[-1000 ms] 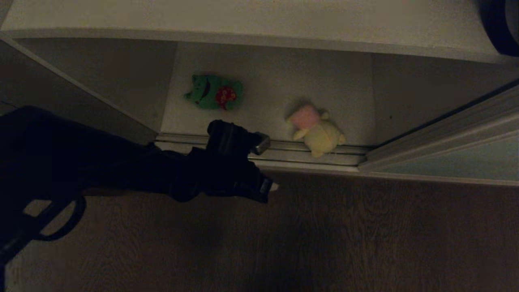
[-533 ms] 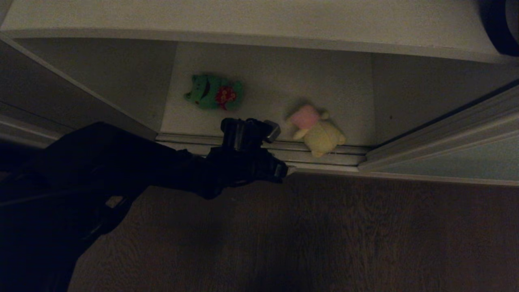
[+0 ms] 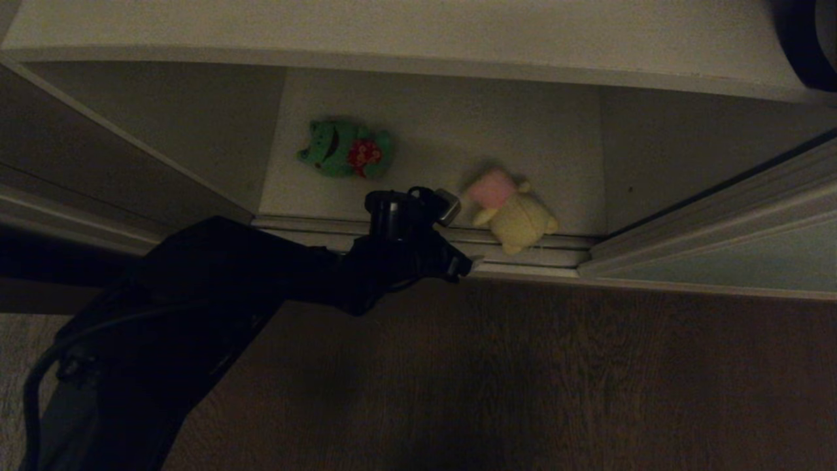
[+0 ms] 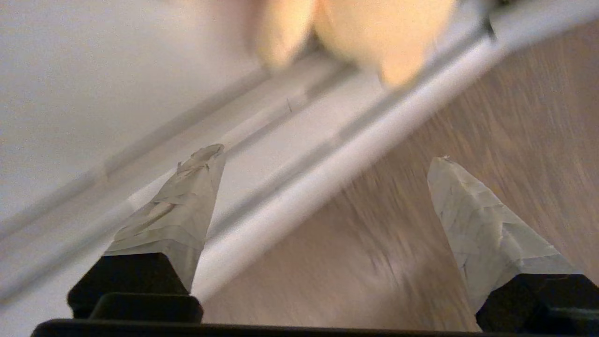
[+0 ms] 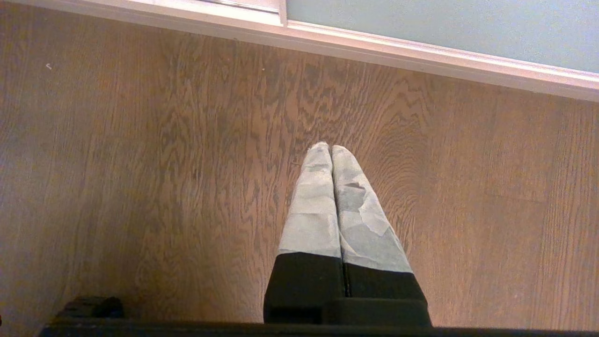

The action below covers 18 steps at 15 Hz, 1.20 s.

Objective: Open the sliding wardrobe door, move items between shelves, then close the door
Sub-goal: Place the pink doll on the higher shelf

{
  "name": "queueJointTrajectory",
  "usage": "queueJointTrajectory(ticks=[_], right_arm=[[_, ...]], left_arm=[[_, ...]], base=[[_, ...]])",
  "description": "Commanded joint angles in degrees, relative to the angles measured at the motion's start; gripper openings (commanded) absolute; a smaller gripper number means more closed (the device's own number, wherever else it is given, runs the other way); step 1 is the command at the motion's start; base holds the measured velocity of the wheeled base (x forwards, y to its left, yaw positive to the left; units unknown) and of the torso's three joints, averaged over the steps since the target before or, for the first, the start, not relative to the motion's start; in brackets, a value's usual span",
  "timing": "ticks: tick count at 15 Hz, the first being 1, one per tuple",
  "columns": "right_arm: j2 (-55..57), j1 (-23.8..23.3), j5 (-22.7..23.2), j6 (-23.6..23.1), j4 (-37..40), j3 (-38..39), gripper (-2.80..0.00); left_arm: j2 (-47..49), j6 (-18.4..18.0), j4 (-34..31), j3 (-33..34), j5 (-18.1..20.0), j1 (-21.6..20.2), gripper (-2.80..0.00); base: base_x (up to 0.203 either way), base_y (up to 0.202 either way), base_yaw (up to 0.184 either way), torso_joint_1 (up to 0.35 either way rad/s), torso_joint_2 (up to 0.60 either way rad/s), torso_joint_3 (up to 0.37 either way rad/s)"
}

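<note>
The left gripper (image 3: 461, 239) stood low over the ribbed floor track (image 3: 523, 252) at the wardrobe's threshold, its taped fingers (image 4: 180, 220) spread wide with nothing between them — one over the pale track, the other over the wooden floor (image 3: 556, 379). In the left wrist view the cream-yellow plush toy (image 4: 374, 32) showed as a blur just beyond the fingertips, apart from them.

From the head camera that cream-yellow plush toy (image 3: 513, 210) lay at about 2 o'clock from the gripper, close by, on the front edge of the bottom shelf (image 3: 444, 131). Its long axis ran from 10 to 4 o'clock, the pink end toward the back of the wardrobe and the yellow end reaching onto the track. The green plush toy (image 3: 345, 149) lay farther in, at about 11 o'clock from the gripper and well apart from the yellow one; its long axis ran nearly 9 to 3, the red patch at the 3 o'clock end.

The sliding wardrobe door (image 3: 739, 258) stood slid aside at the right — its grey-green panel edged in pale metal. An upper shelf (image 3: 392, 33) crossed the top, a dark object (image 3: 807, 39) at its right end.

The right gripper (image 5: 331, 150) hung over bare wooden floor with its fingertips pressed together, holding nothing.
</note>
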State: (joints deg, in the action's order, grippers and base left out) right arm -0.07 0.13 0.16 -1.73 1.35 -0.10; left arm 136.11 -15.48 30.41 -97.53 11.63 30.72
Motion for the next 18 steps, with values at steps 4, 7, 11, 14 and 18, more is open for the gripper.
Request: queueJointTrajectory(ticks=[4,7,11,14,18], right_arm=[[0.0,0.0,0.0,0.0,0.0,0.0,-2.8],[0.0,0.0,0.0,0.0,0.0,0.0,-2.8],[0.0,0.0,0.0,0.0,0.0,0.0,-2.8],[0.0,0.0,0.0,0.0,0.0,0.0,-2.8],[0.0,0.0,0.0,0.0,0.0,0.0,-2.8]], left_arm=[[9.4,0.1,4.6,-10.0,0.4,-0.7,0.0],[11.3,0.1,6.2,-13.2,1.1,-1.2,0.0],[11.9,0.2,6.3,-13.2,3.0,-1.7,0.0],[11.8,0.3,6.2,-13.3,3.0,-2.0,0.0],[11.6,0.2,5.9,-13.3,3.1,-2.1,0.0]], base=[[0.0,0.0,0.0,0.0,0.0,0.0],[0.0,0.0,0.0,0.0,0.0,0.0],[0.0,0.0,0.0,0.0,0.0,0.0],[0.0,0.0,0.0,0.0,0.0,0.0],[0.132,0.0,0.0,0.002,0.0,0.004]])
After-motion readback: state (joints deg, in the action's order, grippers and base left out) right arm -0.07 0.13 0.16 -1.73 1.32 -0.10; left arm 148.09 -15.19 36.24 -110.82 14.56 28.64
